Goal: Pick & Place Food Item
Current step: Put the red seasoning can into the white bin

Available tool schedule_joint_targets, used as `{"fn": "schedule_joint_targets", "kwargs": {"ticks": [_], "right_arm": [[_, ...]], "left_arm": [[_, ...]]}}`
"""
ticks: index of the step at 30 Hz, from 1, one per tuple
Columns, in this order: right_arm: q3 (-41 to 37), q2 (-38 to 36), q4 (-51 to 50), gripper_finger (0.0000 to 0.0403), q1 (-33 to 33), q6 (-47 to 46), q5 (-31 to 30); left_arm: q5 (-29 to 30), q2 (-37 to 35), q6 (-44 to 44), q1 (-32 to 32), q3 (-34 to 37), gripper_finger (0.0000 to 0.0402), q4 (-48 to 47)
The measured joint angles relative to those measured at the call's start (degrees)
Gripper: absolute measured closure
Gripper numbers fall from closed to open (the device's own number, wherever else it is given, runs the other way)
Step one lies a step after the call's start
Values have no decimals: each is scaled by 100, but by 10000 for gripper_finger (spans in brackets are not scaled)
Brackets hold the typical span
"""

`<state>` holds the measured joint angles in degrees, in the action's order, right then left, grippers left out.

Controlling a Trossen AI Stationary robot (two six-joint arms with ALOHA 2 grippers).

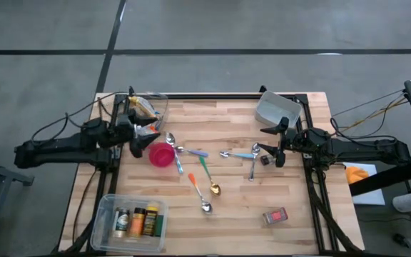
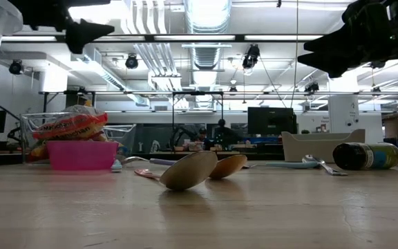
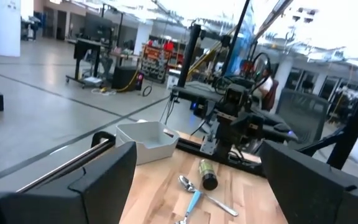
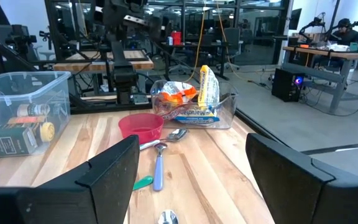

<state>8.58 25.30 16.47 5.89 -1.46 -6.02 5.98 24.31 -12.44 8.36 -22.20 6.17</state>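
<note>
Snack packets (image 4: pixel 191 99) fill a clear tub (image 1: pixel 148 107) at the table's far left. Beside it a pink bowl (image 1: pixel 161 155) stands on the wood. A small dark jar (image 3: pixel 208 174) lies on its side near the right edge, and a red packet (image 1: pixel 275 215) lies flat at the near right. My left gripper (image 1: pixel 147 137) hangs open and level just left of the bowl, holding nothing. My right gripper (image 1: pixel 271 143) hangs open and level above the jar, also holding nothing.
Several spoons (image 1: pixel 205 178) lie scattered across the table's middle. A white bin (image 1: pixel 277 108) stands at the far right. A clear box of spice jars (image 1: pixel 130 220) sits at the near left. Bare wood shows along the near edge between that box and the red packet.
</note>
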Motion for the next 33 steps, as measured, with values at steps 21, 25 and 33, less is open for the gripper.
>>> {"fn": "schedule_joint_targets", "kwargs": {"ticks": [21,25,33], "right_arm": [[0,2,-2,113,2,-1,0],[0,2,0,113,0,1,0],[0,2,0,113,0,-1,0]], "left_arm": [[0,-896,-904,0,564,55,-10],[0,-893,-902,0,566,55,-39],[0,-883,-894,0,568,55,-260]]}}
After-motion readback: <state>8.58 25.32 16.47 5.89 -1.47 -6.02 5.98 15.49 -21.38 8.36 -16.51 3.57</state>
